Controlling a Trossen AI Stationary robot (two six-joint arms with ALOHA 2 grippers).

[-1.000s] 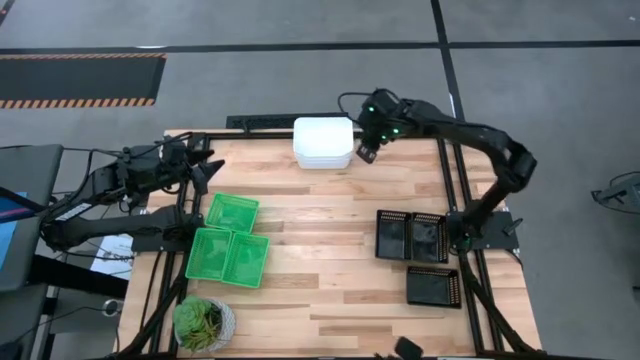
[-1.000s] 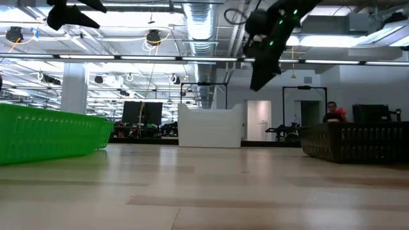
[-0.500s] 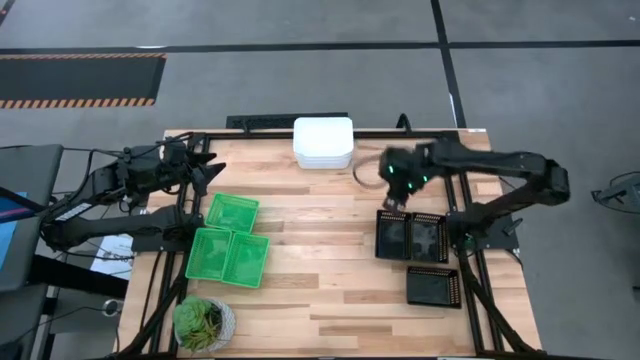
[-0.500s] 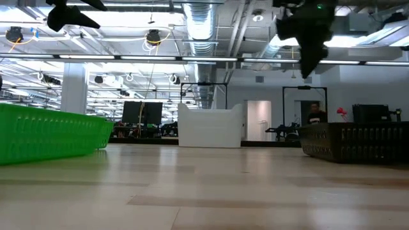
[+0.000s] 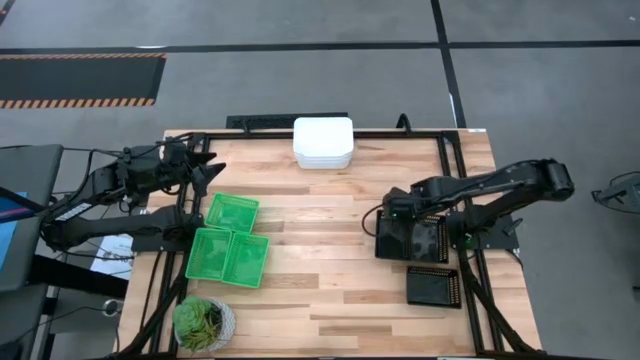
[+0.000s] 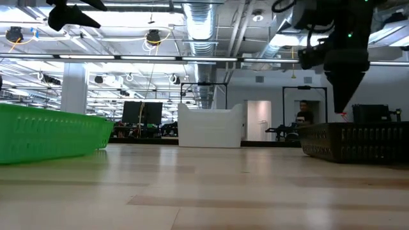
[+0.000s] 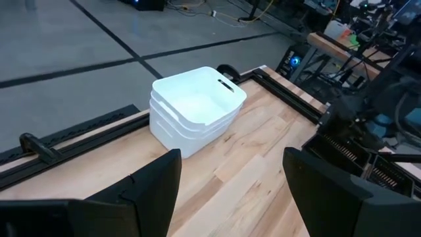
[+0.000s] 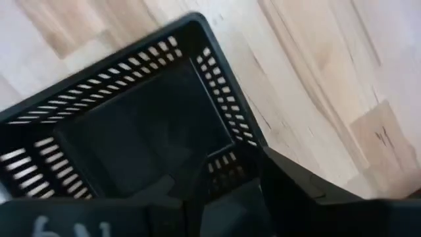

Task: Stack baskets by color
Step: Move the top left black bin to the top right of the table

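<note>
Three white baskets [image 5: 323, 142] [image 7: 196, 108] stand nested at the table's far edge. Three green baskets [image 5: 228, 243] lie close together on the left. Two black baskets [image 5: 411, 237] sit next to each other on the right, and a third [image 5: 433, 287] lies nearer the front. My right gripper [image 5: 392, 212] [image 6: 345, 102] points down, open, just above the far right corner of the left black basket [image 8: 138, 131], clear of its rim. My left gripper [image 5: 205, 165] [image 7: 230, 191] hangs open, high over the table's far left, facing the white stack.
A potted plant [image 5: 204, 323] stands at the near left corner. Bare wood [image 5: 320, 225] lies between the green and black baskets. A black power strip [image 5: 262, 122] runs along the far edge. A person [image 6: 304, 115] shows in the room behind.
My right gripper has swung from beside the white stack toward the table's near right, sunk lower and tipped to point more steeply down, ending over the black baskets. No basket has moved.
</note>
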